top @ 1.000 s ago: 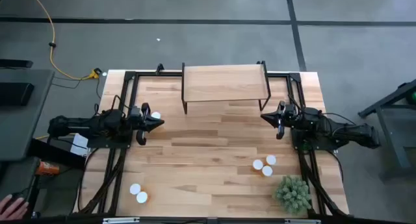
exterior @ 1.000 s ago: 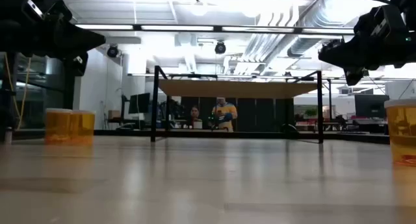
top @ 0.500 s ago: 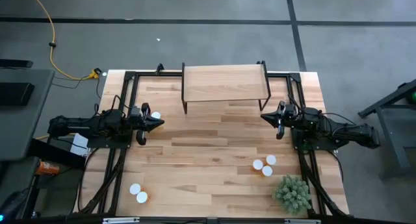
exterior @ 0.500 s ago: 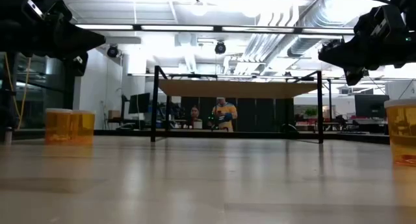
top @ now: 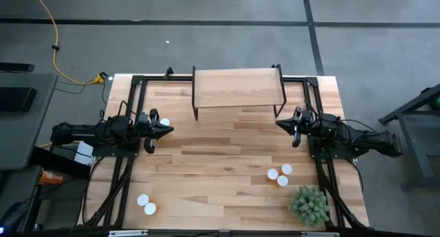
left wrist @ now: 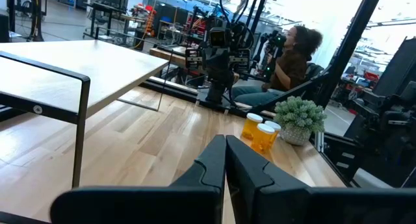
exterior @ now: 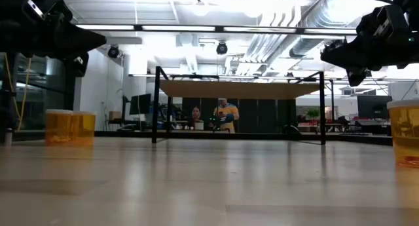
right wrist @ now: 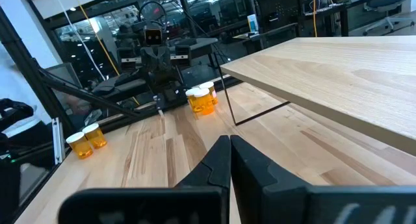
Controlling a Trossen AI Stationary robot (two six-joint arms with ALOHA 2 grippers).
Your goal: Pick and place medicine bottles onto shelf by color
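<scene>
The light-wood shelf [top: 237, 87] stands on black legs at the table's far edge, with nothing on it. Orange pill bottles with white caps stand upright on the table in three groups: three beside my left gripper [top: 160, 119], two at the near left [top: 146, 205] and three at the near right [top: 280, 174]. My left gripper [top: 170, 130] is shut and empty, hovering at the left side and pointing right. My right gripper [top: 278, 123] is shut and empty, hovering at the right side and pointing left. Both sit above the table in the low view [exterior: 98, 39] [exterior: 325, 54].
A green bushy plant [top: 309, 204] stands at the near right corner, beside the three bottles. Black frame rails run along both table sides [top: 130, 99]. The wide middle of the tabletop [top: 220, 154] is bare wood. A person sits beyond the table in the left wrist view [left wrist: 292, 55].
</scene>
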